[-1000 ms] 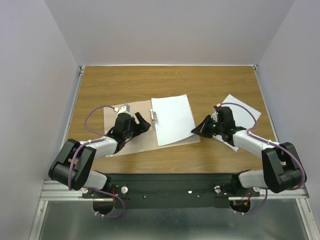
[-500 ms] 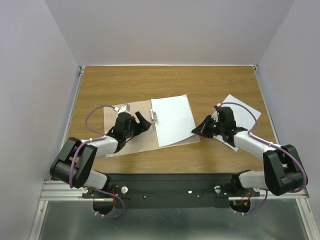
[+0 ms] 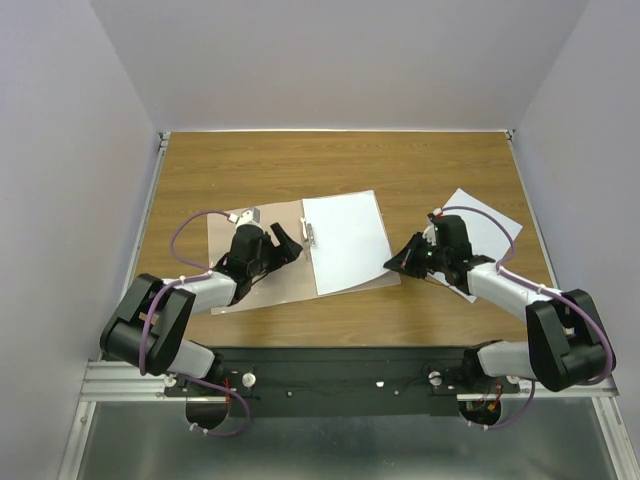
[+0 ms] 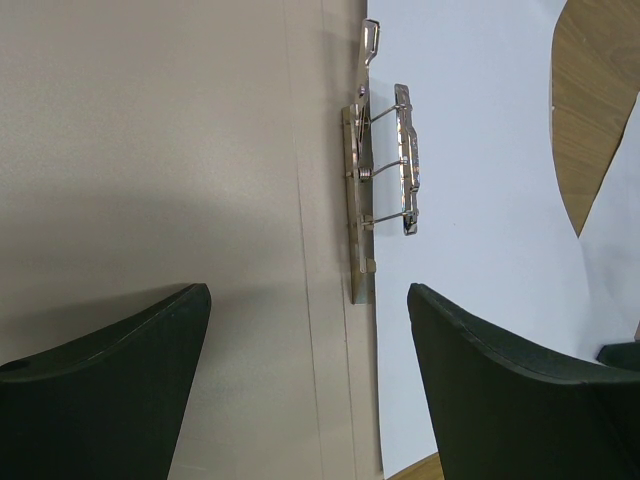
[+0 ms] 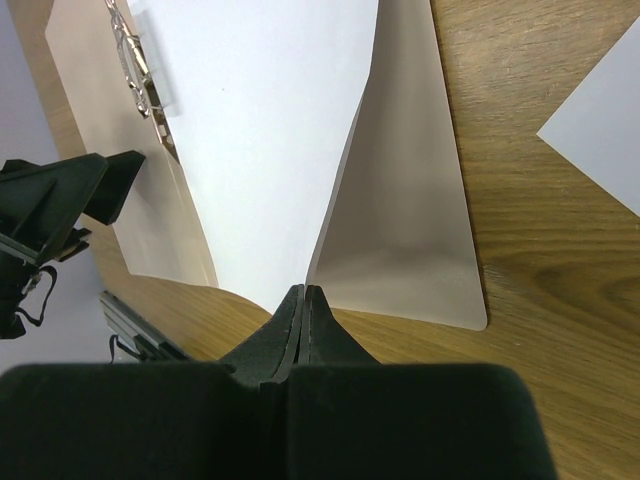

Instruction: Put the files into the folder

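Observation:
The pinkish-tan folder [image 3: 275, 285] lies open on the table, with a metal clip [image 3: 309, 234] at its spine. One white sheet [image 3: 345, 240] lies on its right half. My right gripper [image 3: 392, 262] is shut on that sheet's near right corner. In the right wrist view the sheet [image 5: 260, 120] rises to my fingertips off the folder leaf [image 5: 410, 230]. The second white sheet [image 3: 488, 222] lies on the table under my right arm. My left gripper [image 3: 287, 246] is open and empty over the folder's left half [image 4: 150, 150], beside the clip [image 4: 385, 170].
The wooden table [image 3: 330, 165] is closed in by grey walls on three sides. A metal rail [image 3: 152, 200] runs along its left edge. A purple cable [image 3: 190, 225] loops over the folder's left corner.
My right gripper has hardly moved, with the sheet's corner pinched in it. The left arm has not moved.

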`<act>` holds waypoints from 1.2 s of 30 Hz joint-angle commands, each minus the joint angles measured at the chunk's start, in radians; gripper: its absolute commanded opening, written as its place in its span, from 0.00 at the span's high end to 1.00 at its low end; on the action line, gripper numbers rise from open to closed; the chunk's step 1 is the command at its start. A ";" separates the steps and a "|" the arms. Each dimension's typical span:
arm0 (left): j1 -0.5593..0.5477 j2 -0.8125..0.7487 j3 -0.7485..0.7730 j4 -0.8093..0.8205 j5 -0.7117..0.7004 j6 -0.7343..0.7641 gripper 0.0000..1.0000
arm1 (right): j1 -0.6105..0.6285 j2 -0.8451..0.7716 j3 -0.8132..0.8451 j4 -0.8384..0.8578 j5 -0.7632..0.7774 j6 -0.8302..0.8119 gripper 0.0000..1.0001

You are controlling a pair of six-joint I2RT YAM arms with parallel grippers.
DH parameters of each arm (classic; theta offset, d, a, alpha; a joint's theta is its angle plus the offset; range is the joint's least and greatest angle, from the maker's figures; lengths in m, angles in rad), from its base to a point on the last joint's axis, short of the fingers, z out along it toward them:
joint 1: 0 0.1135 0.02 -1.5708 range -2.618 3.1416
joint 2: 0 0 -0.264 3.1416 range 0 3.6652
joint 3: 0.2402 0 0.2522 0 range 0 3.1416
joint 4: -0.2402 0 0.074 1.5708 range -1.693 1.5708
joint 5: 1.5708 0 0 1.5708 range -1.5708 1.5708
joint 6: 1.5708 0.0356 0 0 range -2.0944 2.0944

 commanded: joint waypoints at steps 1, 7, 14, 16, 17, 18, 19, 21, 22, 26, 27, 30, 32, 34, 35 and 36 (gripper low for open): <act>0.003 0.038 -0.018 -0.098 -0.005 0.002 0.09 | 0.006 0.004 0.000 -0.015 0.005 -0.016 0.99; 0.003 0.038 -0.015 -0.098 -0.002 0.008 0.09 | 0.006 0.010 0.003 -0.025 0.024 -0.010 0.94; 0.003 0.047 -0.012 -0.098 -0.002 0.013 0.09 | 0.008 0.002 0.012 -0.070 0.032 -0.009 0.65; 0.003 0.050 -0.012 -0.096 0.000 0.015 0.09 | 0.006 0.004 0.013 -0.076 0.032 -0.009 0.57; 0.003 0.048 -0.010 -0.098 0.000 0.013 0.09 | 0.008 0.002 0.016 -0.076 0.029 -0.012 0.56; 0.003 0.050 -0.010 -0.098 0.000 0.015 0.09 | 0.008 -0.005 0.015 -0.077 0.026 -0.012 0.52; 0.003 0.050 -0.010 -0.096 0.000 0.015 0.09 | 0.008 -0.009 0.015 -0.079 0.023 -0.013 0.50; 0.003 0.048 -0.010 -0.098 0.002 0.015 0.09 | 0.008 -0.021 0.015 -0.090 0.026 -0.016 0.44; 0.003 0.050 -0.010 -0.098 0.002 0.013 0.09 | 0.008 -0.022 0.015 -0.096 0.031 -0.018 0.41; 0.003 0.048 -0.009 -0.098 0.005 0.016 0.09 | 0.008 -0.044 0.023 -0.155 0.092 -0.025 0.24; 0.003 0.045 -0.009 -0.098 0.005 0.016 0.10 | 0.008 -0.050 0.030 -0.171 0.113 -0.033 0.20; 0.003 0.041 -0.007 -0.099 0.008 0.019 0.09 | 0.008 -0.078 0.050 -0.226 0.193 -0.050 0.12; 0.003 0.030 -0.007 -0.101 0.012 0.021 0.09 | 0.008 -0.093 0.081 -0.263 0.224 -0.061 0.11; 0.003 0.010 -0.006 -0.101 0.012 0.022 0.09 | 0.008 -0.107 0.114 -0.280 0.233 -0.073 0.10; 0.003 0.001 -0.004 -0.101 0.015 0.025 0.10 | 0.008 -0.113 0.127 -0.285 0.236 -0.078 0.10; 0.003 -0.007 -0.002 -0.101 0.018 0.027 0.10 | 0.008 -0.122 0.141 -0.292 0.236 -0.079 0.09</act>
